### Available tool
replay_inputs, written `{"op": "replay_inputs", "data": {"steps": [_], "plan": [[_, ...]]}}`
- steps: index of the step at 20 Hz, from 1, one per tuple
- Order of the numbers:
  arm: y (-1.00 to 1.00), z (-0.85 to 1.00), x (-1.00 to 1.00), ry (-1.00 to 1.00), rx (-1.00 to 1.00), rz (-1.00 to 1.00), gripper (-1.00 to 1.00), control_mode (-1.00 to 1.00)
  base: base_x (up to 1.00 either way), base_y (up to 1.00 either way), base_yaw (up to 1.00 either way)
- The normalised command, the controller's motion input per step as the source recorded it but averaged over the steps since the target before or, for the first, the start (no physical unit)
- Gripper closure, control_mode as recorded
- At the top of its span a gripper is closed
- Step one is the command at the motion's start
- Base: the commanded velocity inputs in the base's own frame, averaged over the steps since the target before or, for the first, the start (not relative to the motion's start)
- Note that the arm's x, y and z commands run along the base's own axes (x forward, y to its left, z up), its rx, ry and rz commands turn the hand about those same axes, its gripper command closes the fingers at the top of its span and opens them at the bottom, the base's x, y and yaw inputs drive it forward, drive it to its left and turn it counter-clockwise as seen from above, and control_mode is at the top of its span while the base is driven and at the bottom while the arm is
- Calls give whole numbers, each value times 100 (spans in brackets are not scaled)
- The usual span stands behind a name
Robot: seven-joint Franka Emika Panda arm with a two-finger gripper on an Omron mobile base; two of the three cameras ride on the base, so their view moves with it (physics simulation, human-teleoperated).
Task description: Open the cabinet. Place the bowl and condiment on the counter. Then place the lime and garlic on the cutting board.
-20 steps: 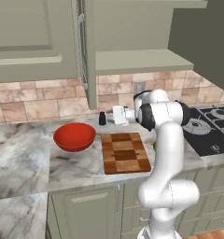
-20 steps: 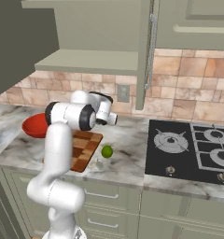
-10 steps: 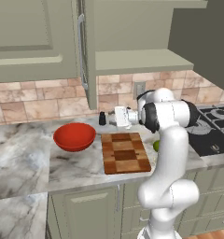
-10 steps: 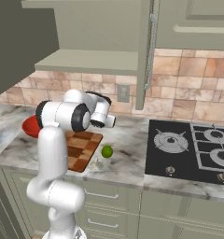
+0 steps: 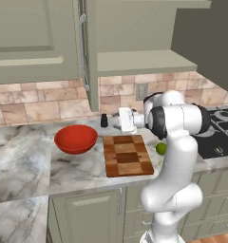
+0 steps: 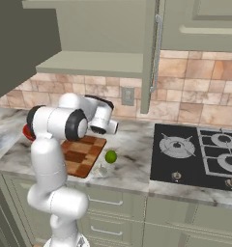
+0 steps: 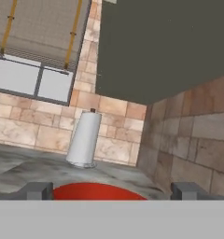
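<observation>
The cabinet (image 5: 91, 57) stands open, its shelf (image 6: 96, 62) bare. On the marble counter (image 5: 25, 161) sit the red bowl (image 5: 75, 138) and, behind it by the wall, the slim black condiment bottle (image 5: 104, 120). The chequered cutting board (image 5: 127, 154) lies right of the bowl. The lime (image 6: 110, 156) rests on the counter just right of the board, and the whitish garlic (image 6: 101, 170) lies near the counter's front edge. My gripper (image 5: 122, 119) hangs above the board's back edge, pointing left at the bottle, open and empty. In the hand view the fingertips (image 7: 37, 190) frame the bowl's rim (image 7: 100, 191).
A black gas hob (image 6: 200, 154) takes up the counter to the right. A paper towel roll (image 7: 83, 137) stands far left by the tiled wall. The open doors (image 6: 152, 53) jut out above the counter. A wall outlet (image 6: 127, 95) sits behind the arm.
The hand has drawn back a little to the right, away from the bottle, while the elbow swung outward. The jaws stayed open and nothing on the counter moved.
</observation>
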Motion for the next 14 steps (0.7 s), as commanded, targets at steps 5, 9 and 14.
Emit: {"op": "replay_inputs", "data": {"steps": [5, 9, 14], "plan": [[-3, 31, -43, -4, 0, 0, -100, -100, 0, 0, 0], [0, 30, -36, -1, -2, 0, -100, -100, 0, 0, 0], [0, 31, -38, 0, -9, 0, -100, -100, 0, 0, 0]]}}
